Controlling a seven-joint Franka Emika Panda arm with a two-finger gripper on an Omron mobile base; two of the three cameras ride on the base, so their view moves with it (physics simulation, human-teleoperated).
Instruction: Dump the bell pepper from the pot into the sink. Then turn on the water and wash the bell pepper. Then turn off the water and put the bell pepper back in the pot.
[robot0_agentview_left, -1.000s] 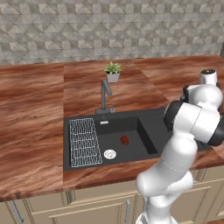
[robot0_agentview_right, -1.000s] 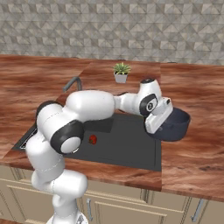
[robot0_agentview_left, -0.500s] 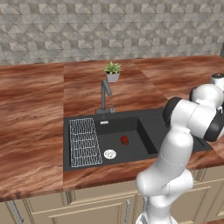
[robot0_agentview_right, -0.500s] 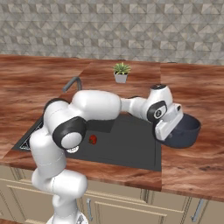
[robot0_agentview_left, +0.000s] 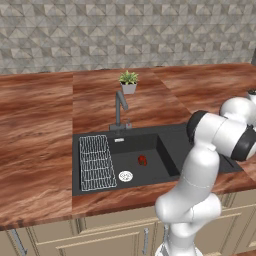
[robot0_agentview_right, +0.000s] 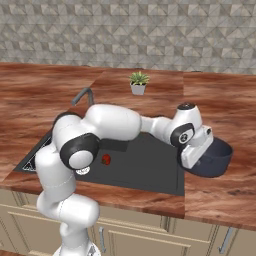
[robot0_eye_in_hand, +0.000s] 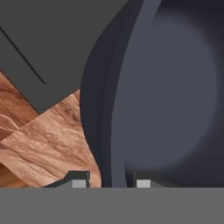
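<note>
The small red bell pepper lies on the floor of the black sink, close to the round silver drain. My gripper is shut on the rim of the dark navy pot. One fingertip is inside the wall and one outside. The pot is upright, low over the wooden counter just right of the sink; I cannot tell whether it touches. The pot's inside looks bare in the hand view. No water runs from the dark faucet.
A wire grid rack fills the sink's left part. A small potted plant stands on the counter behind the faucet. The flat black ledge lies between the basin and the pot. A tiled wall closes the back.
The arm has carried the pot to the right and a little lower, from over the sink's ledge to the counter beside it. The pepper has stayed in the basin.
</note>
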